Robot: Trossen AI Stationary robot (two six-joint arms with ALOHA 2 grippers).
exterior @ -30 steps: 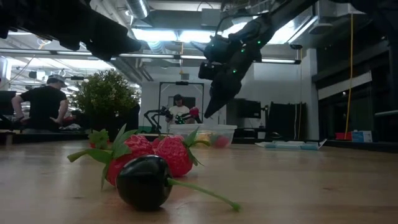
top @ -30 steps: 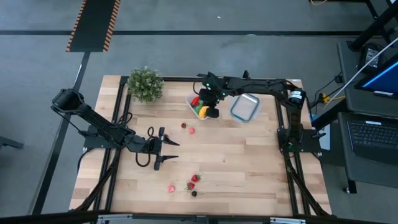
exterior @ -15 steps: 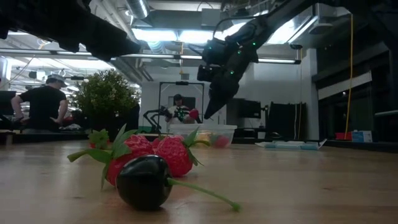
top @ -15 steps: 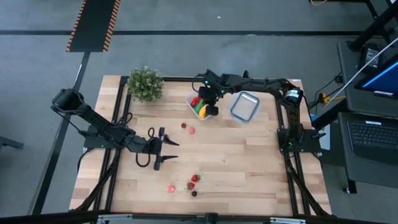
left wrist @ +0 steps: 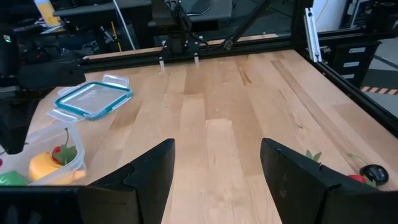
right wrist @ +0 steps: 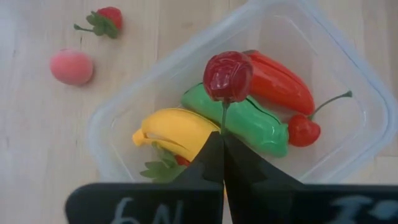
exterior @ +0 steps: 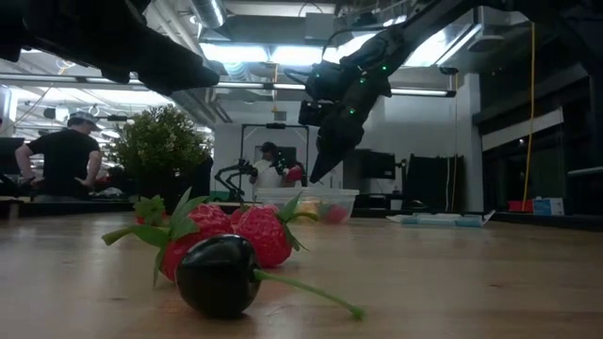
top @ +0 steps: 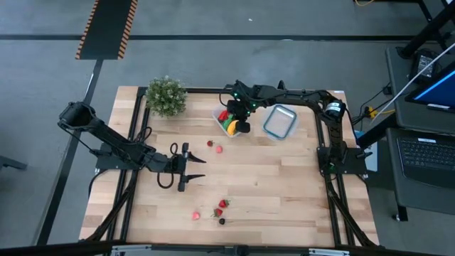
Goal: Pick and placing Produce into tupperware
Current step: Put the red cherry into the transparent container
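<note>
Clear plastic formed the squarish tupperware (right wrist: pixel 339 68), which stood on the wooden desk (top: pixel 270 178) near its far edge, between the potted plant (top: pixel 166 95) and a blue-rimmed container (top: pixel 281 121). Inside it lay a yellow banana (right wrist: pixel 174 132), a green oblong piece (right wrist: pixel 255 124), a red pepper (right wrist: pixel 280 81) and a cherry (right wrist: pixel 303 130); a leafy green top beside the banana was half hidden by the tool's fingers. The right tool (right wrist: pixel 222 149) hung over the tub with its fingers pinched together on the thin stem of a dark red berry (right wrist: pixel 227 76), which was held above the produce. In the high view that tool covered part of the tub, so its contents showed only as red, yellow and green patches.

Outside the tub, a strawberry (right wrist: pixel 104 20) and a pink fruit (right wrist: pixel 72 66) lay close together on the desk. Nearer the front edge sat more strawberries (exterior: pixel 240 231) and a small black fruit (exterior: pixel 219 273) with a green stem; a pink piece (top: pixel 195 214) lay just beside them.

The left tool (left wrist: pixel 214 180) waited well above the middle of the desk, its fingers spread wide and holding nothing. In its own view a strawberry was cut off by one finger.

Beyond the desk, a person in a dark shirt (exterior: pixel 58 155) stood at the low view's left edge, and another, farther back, was too small to make out.
</note>
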